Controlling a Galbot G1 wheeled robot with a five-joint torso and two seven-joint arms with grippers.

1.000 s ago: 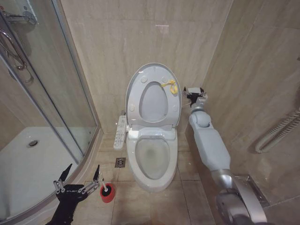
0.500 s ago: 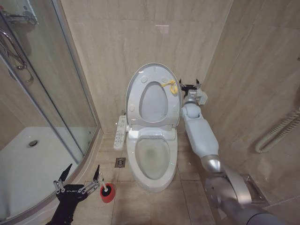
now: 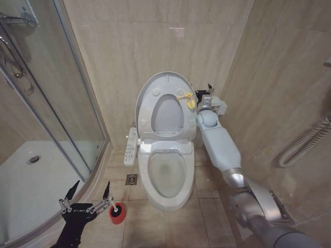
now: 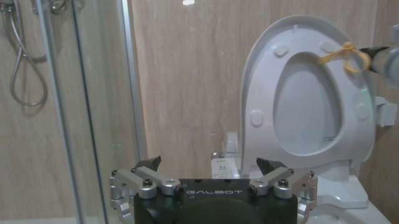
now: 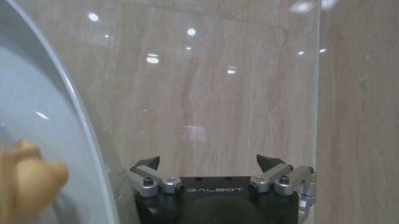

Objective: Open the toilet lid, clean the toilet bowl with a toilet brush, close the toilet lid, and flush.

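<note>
i see toilet lid [image 3: 164, 101] raised | toilet bowl [image 3: 166, 173] holds stained water | toilet brush [image 3: 116, 209] in red cup [image 3: 117, 214] | left claw [image 3: 87, 198] open, empty | right claw [image 3: 202, 94] open beside lid

"GALBOT" in pale capitals on the black body of the left hand [image 4: 213, 169], the same "GALBOT" lettering on the black body of the right hand [image 5: 213, 162], no other text legible

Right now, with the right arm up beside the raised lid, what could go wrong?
1. The right gripper, open, sits at the raised toilet lid's edge near the yellow tag; a sideways nudge might snag the tag or tip lid and seat down.
2. The left gripper, open, hovers close to the toilet brush in its red cup holder; a careless descent might topple it.
</note>
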